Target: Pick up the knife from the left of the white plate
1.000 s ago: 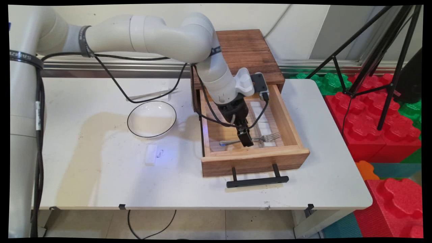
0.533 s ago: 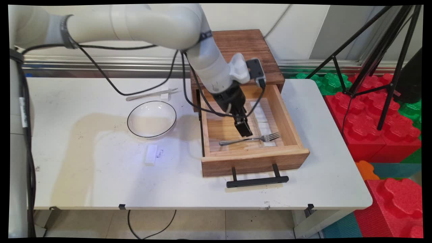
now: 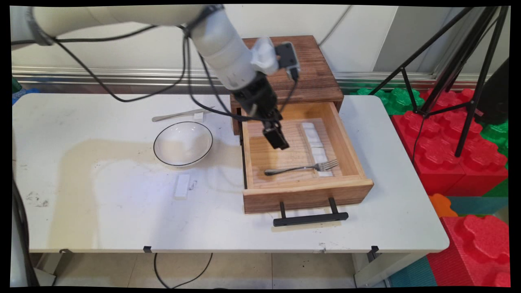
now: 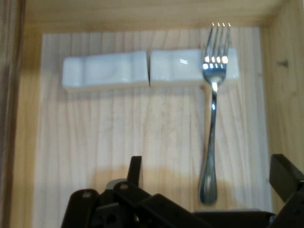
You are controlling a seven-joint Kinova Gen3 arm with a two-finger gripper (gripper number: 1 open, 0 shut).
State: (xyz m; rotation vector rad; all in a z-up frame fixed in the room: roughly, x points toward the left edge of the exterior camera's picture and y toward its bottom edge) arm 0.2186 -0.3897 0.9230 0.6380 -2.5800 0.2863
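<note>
Hanging above the open light-wood drawer, the black two-finger gripper is spread wide & carrying nothing; hand view shows one finger low centre, the other at the right edge. Silver metal fork lies flat on the drawer floor near the front wall, tines twd the right, resting across a row of white rectangular blocks w/ its tines on top of them. Dark brown wooden cabinet sits behind. Left on the white table: white round bowl w/ dark rim, small white block, slim metal utensil. Black drawer handle sticks out front.
</note>
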